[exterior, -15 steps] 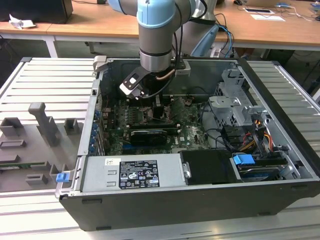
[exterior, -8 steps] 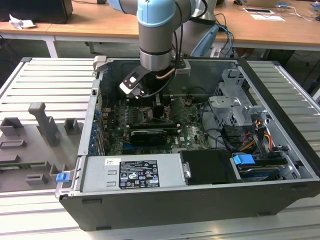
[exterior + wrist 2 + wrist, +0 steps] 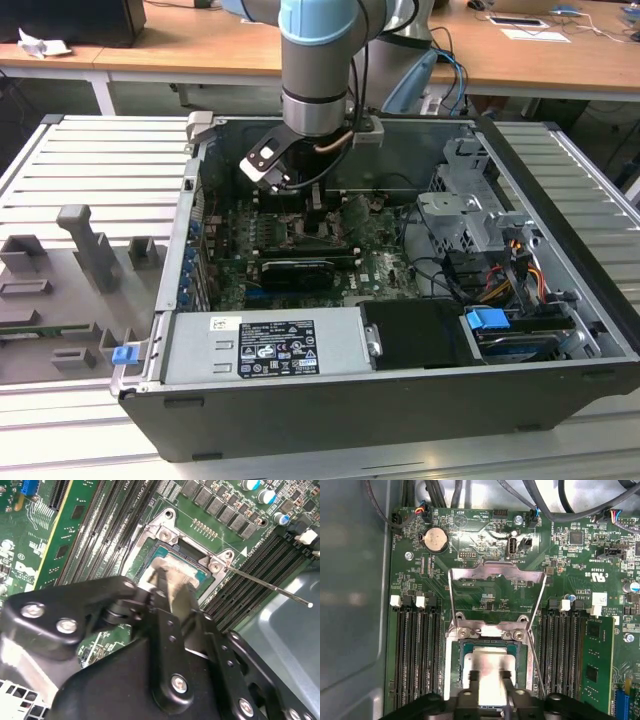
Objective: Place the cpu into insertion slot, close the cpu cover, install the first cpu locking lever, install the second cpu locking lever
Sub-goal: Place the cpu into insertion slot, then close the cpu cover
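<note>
Over the cpu (image 3: 489, 656), claw (image 3: 489, 676) narrowly parted

A lab: open computer case (image 3: 400, 420) on slatted metal bench (image 3: 100, 170), desks (image 3: 200, 45) behind.

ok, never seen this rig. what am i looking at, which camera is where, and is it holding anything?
One robot arm with a gripper at its tip works inside an open computer case lying on a slatted metal table. The exterior view comes from a camera off the arm and shows the whole setup, with a grey moulded tray beside the case. Both wrist views come from cameras riding on the arm, aimed at the green motherboard. In the first wrist view the cpu, a silvery square chip, sits in or just above the insertion slot, right under the gripper; whether it is gripped I cannot tell. The cpu cover is flipped open, away from the slot. In the second wrist view a thin lever rod sticks out from the slot's corner.
</note>
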`<state>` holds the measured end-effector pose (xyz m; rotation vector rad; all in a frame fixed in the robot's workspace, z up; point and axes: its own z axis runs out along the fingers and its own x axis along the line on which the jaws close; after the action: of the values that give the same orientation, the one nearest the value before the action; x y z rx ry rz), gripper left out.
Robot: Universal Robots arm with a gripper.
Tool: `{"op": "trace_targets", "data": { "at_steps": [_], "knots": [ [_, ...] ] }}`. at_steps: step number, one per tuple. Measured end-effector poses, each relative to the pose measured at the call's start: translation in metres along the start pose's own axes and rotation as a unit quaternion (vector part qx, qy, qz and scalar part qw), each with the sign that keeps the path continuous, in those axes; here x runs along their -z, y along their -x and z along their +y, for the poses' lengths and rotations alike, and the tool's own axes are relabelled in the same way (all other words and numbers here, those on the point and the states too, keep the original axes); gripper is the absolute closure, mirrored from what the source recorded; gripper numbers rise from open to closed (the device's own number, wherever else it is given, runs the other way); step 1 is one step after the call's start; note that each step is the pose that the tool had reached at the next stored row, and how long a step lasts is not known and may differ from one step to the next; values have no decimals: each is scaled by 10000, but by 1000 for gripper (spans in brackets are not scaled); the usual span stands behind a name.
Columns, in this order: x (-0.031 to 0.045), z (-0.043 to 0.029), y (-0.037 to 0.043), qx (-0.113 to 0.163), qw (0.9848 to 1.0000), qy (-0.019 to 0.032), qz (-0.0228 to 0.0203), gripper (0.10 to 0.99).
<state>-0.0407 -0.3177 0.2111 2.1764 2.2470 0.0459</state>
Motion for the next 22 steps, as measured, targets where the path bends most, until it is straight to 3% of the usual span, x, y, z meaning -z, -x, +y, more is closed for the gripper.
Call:
{"op": "trace_targets", "data": {
  "at_steps": [4, 11, 16, 22],
  "knots": [
    [15, 1, 0, 1, 10000, -4, 0, 980],
    [58, 2, -1, 1, 10000, -4, 1, 980],
    [155, 6, -2, 1, 10000, -17, 1, 980],
    [191, 7, -2, 1, 10000, -20, 2, 980]
  ]
}}
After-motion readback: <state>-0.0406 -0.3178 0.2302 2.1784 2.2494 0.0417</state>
